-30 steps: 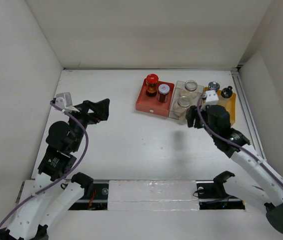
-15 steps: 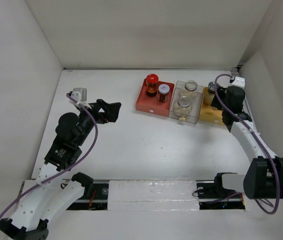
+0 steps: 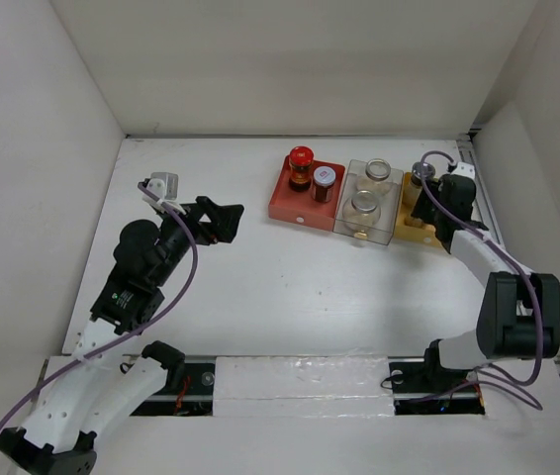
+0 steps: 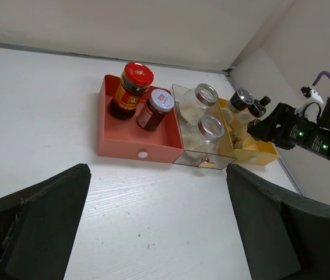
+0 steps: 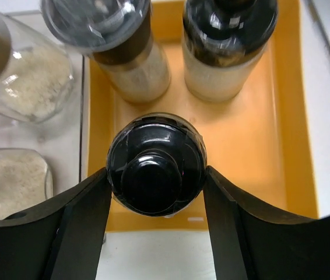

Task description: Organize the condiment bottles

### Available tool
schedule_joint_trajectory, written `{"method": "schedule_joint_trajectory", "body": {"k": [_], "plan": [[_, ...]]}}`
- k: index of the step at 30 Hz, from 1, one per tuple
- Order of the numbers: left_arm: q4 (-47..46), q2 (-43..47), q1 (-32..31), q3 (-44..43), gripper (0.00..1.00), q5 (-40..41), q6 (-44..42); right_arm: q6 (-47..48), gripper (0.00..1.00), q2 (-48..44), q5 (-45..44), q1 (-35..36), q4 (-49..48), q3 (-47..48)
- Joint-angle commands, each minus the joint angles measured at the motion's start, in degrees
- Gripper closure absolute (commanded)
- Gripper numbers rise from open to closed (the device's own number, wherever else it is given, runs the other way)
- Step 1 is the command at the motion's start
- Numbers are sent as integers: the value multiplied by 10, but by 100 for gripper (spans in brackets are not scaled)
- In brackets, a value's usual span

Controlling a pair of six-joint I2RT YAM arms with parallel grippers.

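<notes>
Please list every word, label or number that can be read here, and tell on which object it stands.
None can be read.
Label on the red-lidded jar: too blurred to read.
Red mark on the pale lid of the smaller dark jar: too small to read.
On the black-capped shaker: no lettering shows.

A white counter, faintly grained like painted boards, is closed in by plain white walls at the back and on both sides. Toward its far right, three shallow square trays stand in a row, side against side. A red tray is on the left, a clear tray in the middle, and a yellow tray on the right, nearest the right wall. The red tray's near wall has a small white round spot at its middle, and the clear tray's has a brassy one.
</notes>
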State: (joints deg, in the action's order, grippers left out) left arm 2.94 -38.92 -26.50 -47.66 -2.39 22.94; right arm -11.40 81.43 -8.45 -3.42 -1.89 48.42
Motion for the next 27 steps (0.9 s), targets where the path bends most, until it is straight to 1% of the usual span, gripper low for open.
{"method": "schedule_joint_trajectory", "body": {"k": [1, 2, 5, 6, 9, 11, 13, 14, 16, 17, 18, 20, 21, 22, 23, 25, 26, 27], "plan": [[-19, 2, 3, -24, 0, -6, -9, -18, 39, -1, 11, -4, -60, -5], [-19, 2, 3, -24, 0, -6, -9, -18, 32, -1, 3, -4, -60, -10], [-19, 2, 3, -24, 0, -6, -9, -18, 18, -14, -3, -4, -60, -17], [-19, 2, 3, -24, 0, -1, -9, -18, 12, -20, -3, -4, -60, -17], [-19, 2, 3, -24, 0, -1, -9, -18, 3, -49, -9, -4, -60, -17], [-19, 9, 3, -24, 0, -1, -9, -18, 0, -89, -9, 2, -41, -17], [-24, 9, 3, -24, 0, 5, -9, -18, 0, -126, -20, 7, -36, -11], [-24, 9, 3, -24, 0, 5, -9, -12, 0, -164, -20, 15, -26, -11], [-24, 9, 3, -24, 0, 5, -9, 0, 0, -201, -34, 31, -14, 3], [-24, 9, 3, -24, 0, 12, -9, 15, 0, -239, -34, 40, -14, 4], [-24, 16, 3, -19, 0, 12, -9, 24, 0, -257, -40, 53, -8, 9], [-24, 16, 3, -19, 0, 17, -9, 45, 0, -296, -18, 97, -8, 16], [-24, 16, 3, -19, 0, 17, -9, 67, 0, -302, 0, 113, -8, 25], [-24, 16, 3, -19, 0, 22, -9, 74, 0, -302, 50, 129, -3, 31], [-24, 16, 3, -19, 0, 22, -9, 74, 0, -308, 86, 160, -3, 36], [-24, 21, 3, -19, 0, 30, -4, 92, 0, -300, 170, 191, 9, 44], [-24, 21, 3, -19, 0, 30, -4, 92, 0, -294, 231, 232, 9, 44], [-24, 21, 3, -19, 0, 30, -4, 98, 0, -287, 248, 257, 9, 39]]}}
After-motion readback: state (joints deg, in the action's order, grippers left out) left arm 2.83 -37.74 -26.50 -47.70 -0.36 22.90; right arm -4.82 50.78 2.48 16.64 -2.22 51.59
